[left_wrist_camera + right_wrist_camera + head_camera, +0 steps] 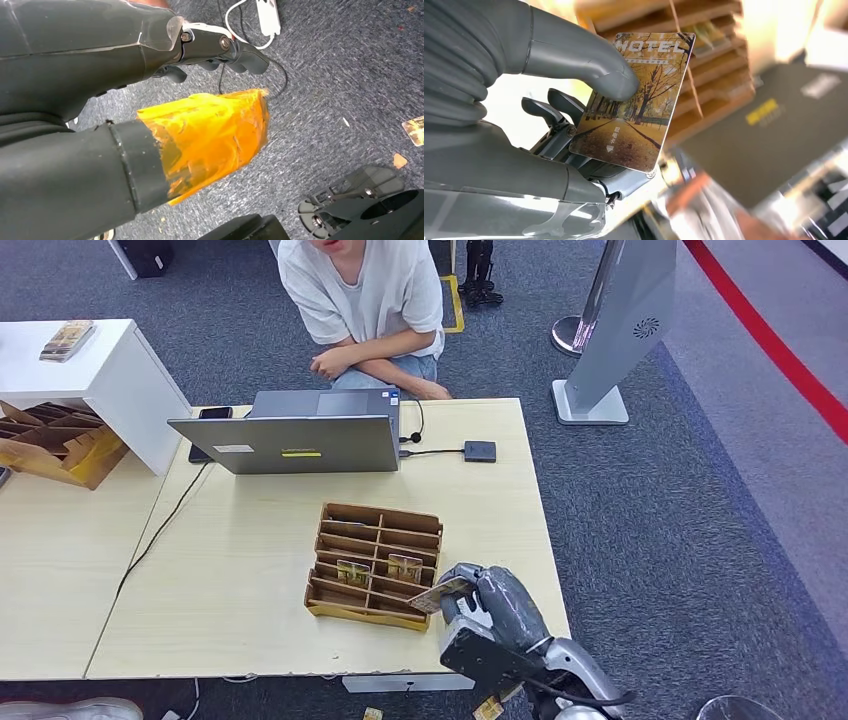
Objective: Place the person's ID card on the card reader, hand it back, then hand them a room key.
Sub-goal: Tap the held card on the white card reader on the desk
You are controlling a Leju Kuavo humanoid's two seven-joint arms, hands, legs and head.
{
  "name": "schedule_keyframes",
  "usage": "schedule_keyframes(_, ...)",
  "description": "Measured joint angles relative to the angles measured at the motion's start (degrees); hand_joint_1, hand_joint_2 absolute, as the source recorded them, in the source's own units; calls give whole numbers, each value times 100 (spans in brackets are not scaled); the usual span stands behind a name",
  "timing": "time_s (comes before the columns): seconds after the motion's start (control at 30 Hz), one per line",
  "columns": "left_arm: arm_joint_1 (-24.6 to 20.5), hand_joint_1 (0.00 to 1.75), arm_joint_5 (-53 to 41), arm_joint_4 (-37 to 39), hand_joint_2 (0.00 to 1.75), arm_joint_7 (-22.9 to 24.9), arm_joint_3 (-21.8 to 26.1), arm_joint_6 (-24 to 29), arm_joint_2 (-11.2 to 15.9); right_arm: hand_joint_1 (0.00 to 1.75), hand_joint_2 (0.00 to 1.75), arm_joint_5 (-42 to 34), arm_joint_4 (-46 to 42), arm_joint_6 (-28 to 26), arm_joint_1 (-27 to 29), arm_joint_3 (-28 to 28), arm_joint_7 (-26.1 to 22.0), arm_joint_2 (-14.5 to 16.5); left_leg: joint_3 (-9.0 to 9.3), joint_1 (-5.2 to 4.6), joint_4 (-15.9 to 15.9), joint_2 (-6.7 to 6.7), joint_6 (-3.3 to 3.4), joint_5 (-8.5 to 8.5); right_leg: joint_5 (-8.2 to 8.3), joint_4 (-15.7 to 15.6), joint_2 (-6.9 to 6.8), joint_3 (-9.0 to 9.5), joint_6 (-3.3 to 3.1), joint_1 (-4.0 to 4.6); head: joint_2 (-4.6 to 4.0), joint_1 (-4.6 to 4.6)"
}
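Currently: right hand (487, 602) pinches the room key (634, 100) near the tabletop's (250, 570) front right corner.
Thumb presses the key's printed face, fingers (549, 107) behind; "HOTEL" end points away from the palm.

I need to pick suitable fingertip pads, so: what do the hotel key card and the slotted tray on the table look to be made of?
Hotel key card: seemingly glossy plastic, a thin stiff sheet with a printed autumn photo and a sheen. Slotted tray: apparently brown cardboard, matte, with thin flat dividers; thin wood can't be ruled out.
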Motion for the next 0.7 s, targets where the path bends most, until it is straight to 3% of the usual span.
schedule_keyframes(0.23, -1, 0, -39, 0, 0, 0, 10, -2, 3, 175, 175, -462, 520, 362, 86, 54, 175, 2, 0, 0, 0, 0, -2, -1, -1, 0, 0, 1, 1, 0, 0, 1)
schedule_keyframes(0.7, -4, 0, -67, 0, 0, 0, 99, 1, 5, 175, 175, -644, 1284, 440, 14, 170, 466, 107, 0, 0, 0, 0, -2, -1, -2, 0, -1, 1, 1, 0, 0, 0)
